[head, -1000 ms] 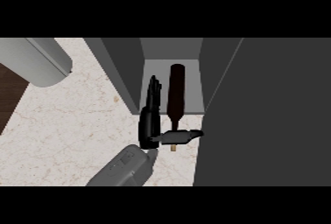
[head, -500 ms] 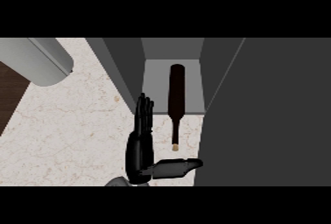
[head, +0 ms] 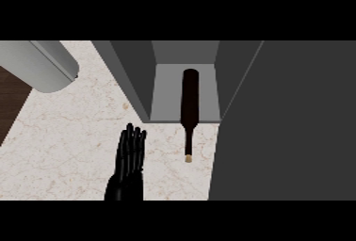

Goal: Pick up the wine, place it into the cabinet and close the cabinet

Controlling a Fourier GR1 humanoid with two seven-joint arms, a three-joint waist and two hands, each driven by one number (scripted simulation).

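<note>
Looking down at your kitchen counter, you have one dark glass wine bottle [head: 190, 101] with a pale cork tip, one grey open-fronted cabinet [head: 132, 80] and one broad dark grey cabinet door panel [head: 292, 122] standing at the right. You can count one black robot hand [head: 128, 162] with straight fingers, entering from the lower edge, and one large light grey cylinder [head: 38, 66] at the upper left corner. Beneath them you see one pale marble-patterned countertop [head: 62, 136] and one strip of dark brown wood surface [head: 10, 103] along the left edge.
</note>
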